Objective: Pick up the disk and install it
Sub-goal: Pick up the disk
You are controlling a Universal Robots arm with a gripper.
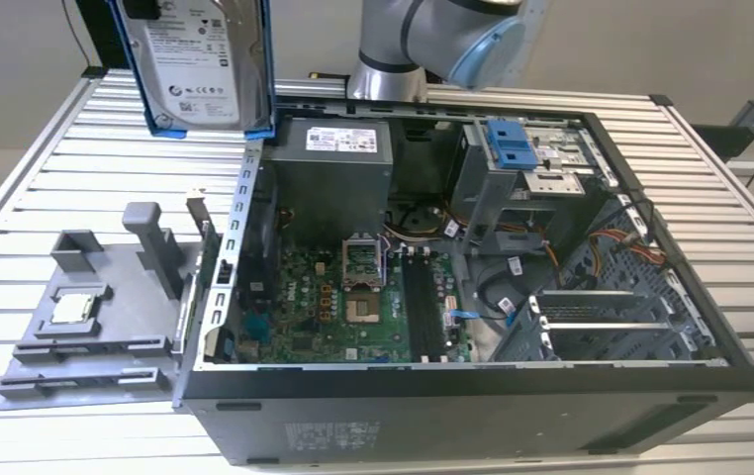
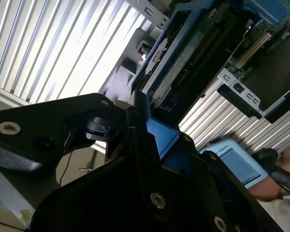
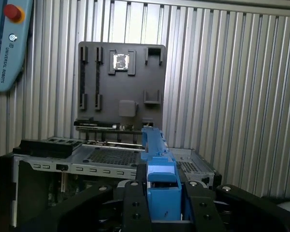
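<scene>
The gripper (image 3: 163,193) is clamped on the disk (image 1: 199,59), which hangs upright, in the exterior view at eleven o'clock from the open computer case (image 1: 483,406).

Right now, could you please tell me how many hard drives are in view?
1: the disk, in its blue carrier, hangs upright by the open computer case's far corner, exterior view's left. The drive cage may hide others.

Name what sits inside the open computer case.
Inside the computer case: a green motherboard, a grey power supply and a drive cage with a blue latch. The cage covers whatever lies beneath it. The disk is outside, in the end effector.
</scene>
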